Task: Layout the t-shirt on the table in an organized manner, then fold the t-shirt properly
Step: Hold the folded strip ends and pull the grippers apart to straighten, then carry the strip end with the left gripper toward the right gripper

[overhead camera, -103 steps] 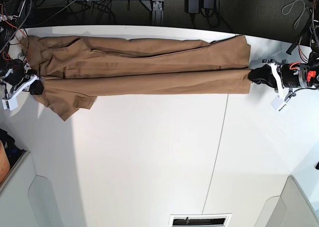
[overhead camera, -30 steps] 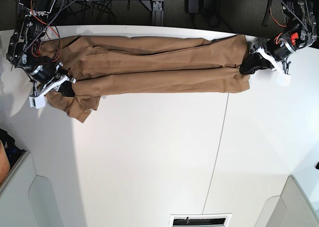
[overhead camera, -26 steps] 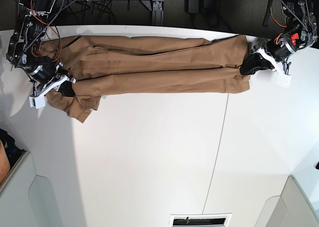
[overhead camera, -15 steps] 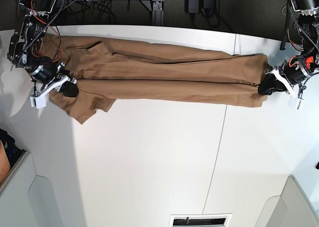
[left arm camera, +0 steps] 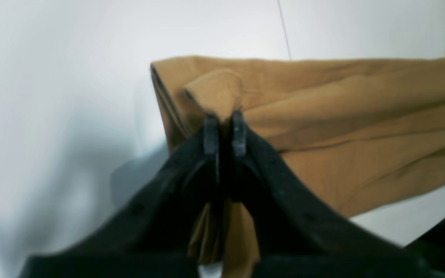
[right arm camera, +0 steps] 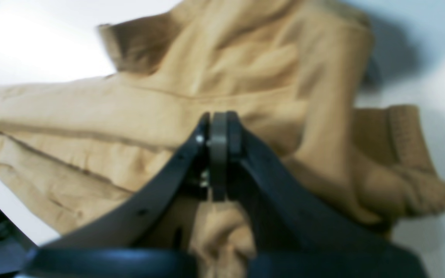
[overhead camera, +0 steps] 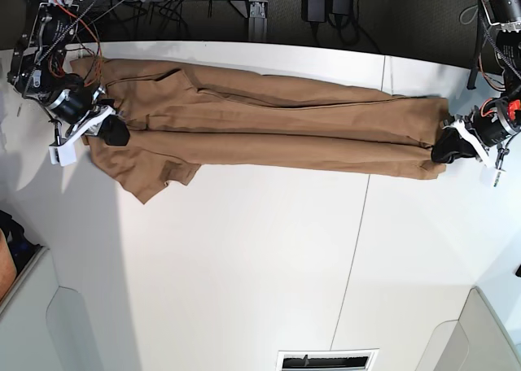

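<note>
While the t-shirt [overhead camera: 277, 106] lay in a long strip across the far part of the table [overhead camera: 244, 265], the left gripper [left arm camera: 224, 116] pinched its cloth near one end; the right gripper [right arm camera: 218, 116] was clenched at the other end, over the fabric.

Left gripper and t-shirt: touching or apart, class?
Touching: the left wrist view shows the left gripper closed on a pinched fold of the t-shirt.

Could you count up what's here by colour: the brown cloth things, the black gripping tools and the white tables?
Brown: 1, the t-shirt
Black: 2, the left tool and right tool
White: 1, the table
Total: 4
</note>
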You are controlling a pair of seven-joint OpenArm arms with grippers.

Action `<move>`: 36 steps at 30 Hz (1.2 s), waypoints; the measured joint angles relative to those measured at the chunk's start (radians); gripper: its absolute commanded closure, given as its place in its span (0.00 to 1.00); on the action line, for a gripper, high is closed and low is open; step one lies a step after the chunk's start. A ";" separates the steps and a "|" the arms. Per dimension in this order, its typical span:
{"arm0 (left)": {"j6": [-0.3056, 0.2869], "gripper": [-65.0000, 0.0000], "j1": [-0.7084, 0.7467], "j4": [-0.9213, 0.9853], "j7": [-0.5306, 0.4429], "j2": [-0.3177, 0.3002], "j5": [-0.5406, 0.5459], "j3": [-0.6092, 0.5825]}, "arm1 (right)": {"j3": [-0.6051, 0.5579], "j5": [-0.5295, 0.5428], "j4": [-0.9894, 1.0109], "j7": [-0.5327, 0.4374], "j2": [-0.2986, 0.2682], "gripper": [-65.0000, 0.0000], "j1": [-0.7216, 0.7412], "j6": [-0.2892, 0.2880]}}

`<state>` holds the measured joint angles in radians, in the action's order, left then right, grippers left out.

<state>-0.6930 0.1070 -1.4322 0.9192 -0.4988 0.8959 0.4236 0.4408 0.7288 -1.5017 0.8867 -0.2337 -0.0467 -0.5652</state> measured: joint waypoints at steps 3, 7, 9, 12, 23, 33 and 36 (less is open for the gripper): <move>0.000 1.00 -0.011 0.000 0.000 -0.021 0.002 -0.002 | 0.000 0.000 -0.019 0.002 -0.001 1.00 0.000 0.000; 0.000 1.00 -0.017 0.000 0.000 -0.083 -0.018 -0.002 | 0.000 -0.001 -0.034 0.005 -0.001 1.00 0.000 0.000; 0.000 1.00 -0.025 0.000 0.000 -0.111 -0.017 -0.002 | 0.000 0.000 -0.048 0.005 -0.001 1.00 0.000 0.000; 0.000 1.00 -0.034 0.000 0.000 -0.142 -0.015 -0.002 | -0.001 0.001 -0.066 0.005 0.001 0.96 0.000 0.000; 0.003 1.00 0.012 -0.320 0.082 -0.140 0.092 -0.004 | -0.001 0.000 -0.068 0.006 0.001 0.96 0.000 0.000; 0.000 1.00 0.024 -0.544 0.073 0.019 -0.069 -0.361 | -0.001 -0.008 -0.068 0.005 0.001 0.96 0.000 0.000; 0.001 1.00 0.025 -0.544 0.049 0.066 -0.172 -0.458 | -0.001 -0.010 -0.067 0.001 0.001 0.96 0.000 0.000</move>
<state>-0.6922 0.1322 -1.9762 0.9684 -0.4324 0.7235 -0.0345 0.4397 0.7185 -1.5688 0.8879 -0.2325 -0.0467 -0.5652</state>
